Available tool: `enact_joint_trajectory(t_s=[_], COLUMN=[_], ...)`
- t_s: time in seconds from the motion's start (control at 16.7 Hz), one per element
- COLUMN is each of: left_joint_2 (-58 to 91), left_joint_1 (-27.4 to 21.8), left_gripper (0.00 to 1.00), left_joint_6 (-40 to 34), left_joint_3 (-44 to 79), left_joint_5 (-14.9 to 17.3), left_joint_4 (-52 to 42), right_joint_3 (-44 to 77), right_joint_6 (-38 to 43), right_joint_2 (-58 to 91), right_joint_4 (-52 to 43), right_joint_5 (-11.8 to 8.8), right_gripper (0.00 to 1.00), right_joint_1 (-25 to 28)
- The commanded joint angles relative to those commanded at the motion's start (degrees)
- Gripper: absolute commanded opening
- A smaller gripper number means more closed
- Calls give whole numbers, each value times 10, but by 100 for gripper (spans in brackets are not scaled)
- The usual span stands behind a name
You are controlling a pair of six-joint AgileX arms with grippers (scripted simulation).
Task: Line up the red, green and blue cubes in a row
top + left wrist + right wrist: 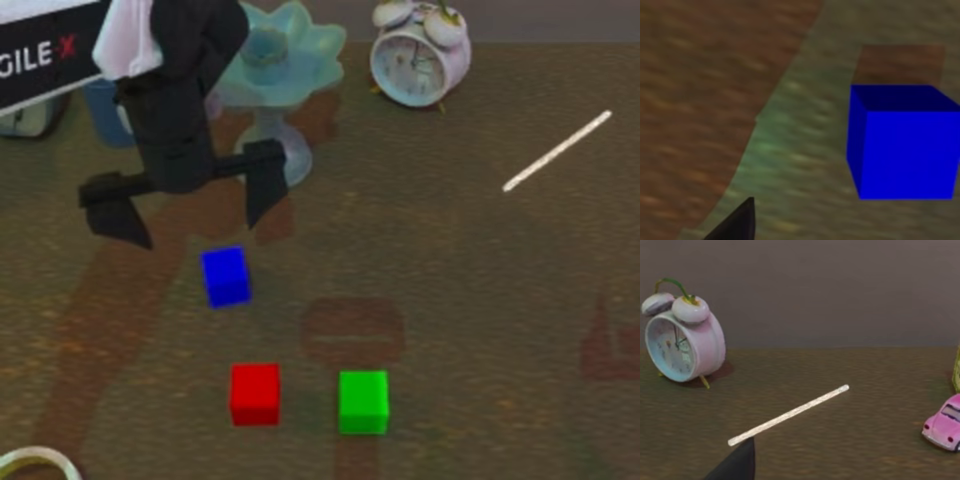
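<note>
Left arm's gripper (187, 207) hung over the table (480, 300) just behind the blue cube (226, 276), fingers (264, 180) spread wide, nothing between them. The arm covered part of a pale teal flower-shaped dish on a stem (285, 65), which stood further back from the blue cube. Dull-blue cup (105, 110) sat behind and left of the blue cube, mostly hidden by the arm.

Alarm clock (418, 55) was far back and right of the blue cube, near the table's rear edge. White stick (557, 151) lay diagonally, well right of the blue cube and right of the clock.

Blue cube sat on the table, free, slightly rotated; the left wrist view showed it (902, 142) close up, untouched. Red cube (255, 393) was in front of the blue cube, a bit right. Green cube (363, 401) was beside the red one, to its right, with a gap, level with it. So red and green were in a row and blue was behind it.

Right arm wasn't in the top view. Its wrist view showed only one dark fingertip (737, 462), the clock, the stick and a pink toy car (944, 426); I cannot tell its finger state.
</note>
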Motion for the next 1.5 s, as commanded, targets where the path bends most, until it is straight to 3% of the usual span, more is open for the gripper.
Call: enact_joint_trajectory(t_s=[0.18, 0.54, 1.02, 1.32, 1.5], left_joint_2=[42, 45, 98, 103, 103], left_joint_1=[-9, -7, -9, -9, -9], left_gripper=[100, 100, 100, 100, 77], left_joint_6=[-14, -14, -13, -13, -13], left_joint_3=[37, 37, -51, -58, -58], left_joint_5=[-1, -1, 0, 0, 0], left_joint_4=[-21, -20, 124, 133, 133], right_joint_3=[-25, -26, -26, -26, -26], right_joint_6=[-11, -12, -12, -12, -12], right_joint_2=[-31, -33, -33, -33, -33], right_joint_4=[30, 32, 32, 32, 32], right_joint_5=[-16, -17, -17, -17, -17], right_gripper=[100, 100, 100, 100, 100], right_joint_1=[-16, -17, -17, -17, -17])
